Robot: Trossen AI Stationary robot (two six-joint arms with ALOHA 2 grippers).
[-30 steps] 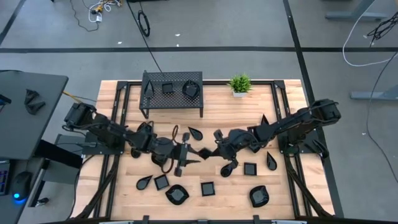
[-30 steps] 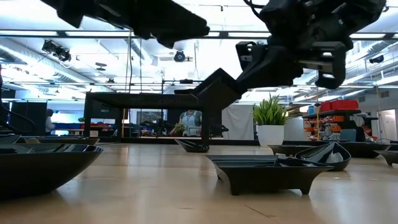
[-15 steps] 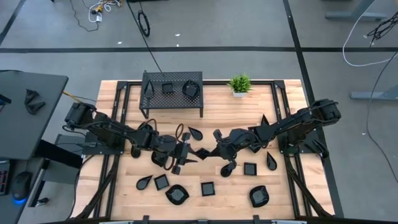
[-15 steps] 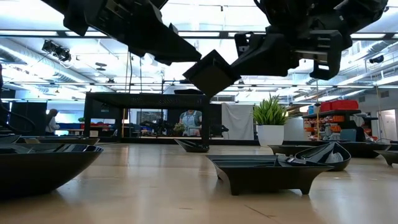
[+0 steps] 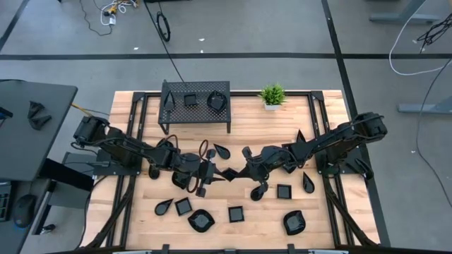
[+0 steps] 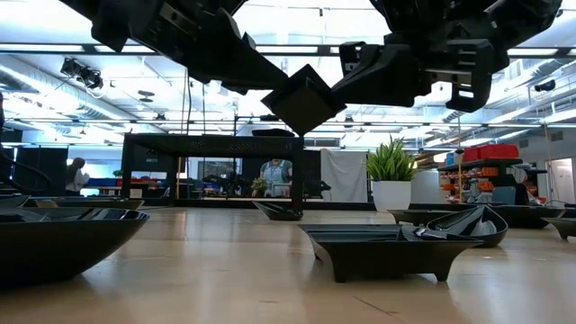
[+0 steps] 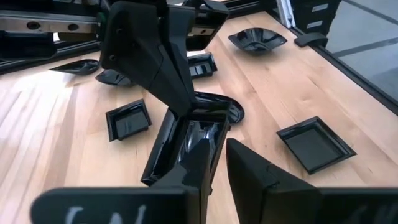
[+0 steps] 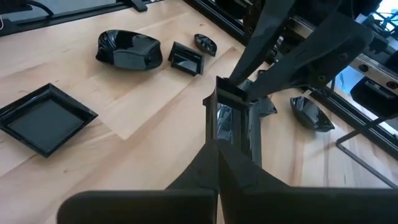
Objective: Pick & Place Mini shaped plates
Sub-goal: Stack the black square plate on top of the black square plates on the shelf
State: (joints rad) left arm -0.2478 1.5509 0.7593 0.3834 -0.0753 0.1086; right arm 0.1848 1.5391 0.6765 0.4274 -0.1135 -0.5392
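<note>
Glossy black, the square mini plate point(image 6: 302, 97) is hanging tilted in mid-air over the middle of the wooden table point(image 5: 318, 212), and we are gripping it with our right gripper. Our right gripper point(image 8: 217, 140) is pinching one rim with its fingers pressed together. Our left gripper point(image 7: 214, 165) is straddling the opposite rim; we cannot tell whether it is clamping yet. Other mini plates point(image 5: 235, 214) are lying along the near edge, and three more are sitting on the black rack point(image 5: 196, 107) at the far side, beside a potted plant point(image 5: 272, 95).
</note>
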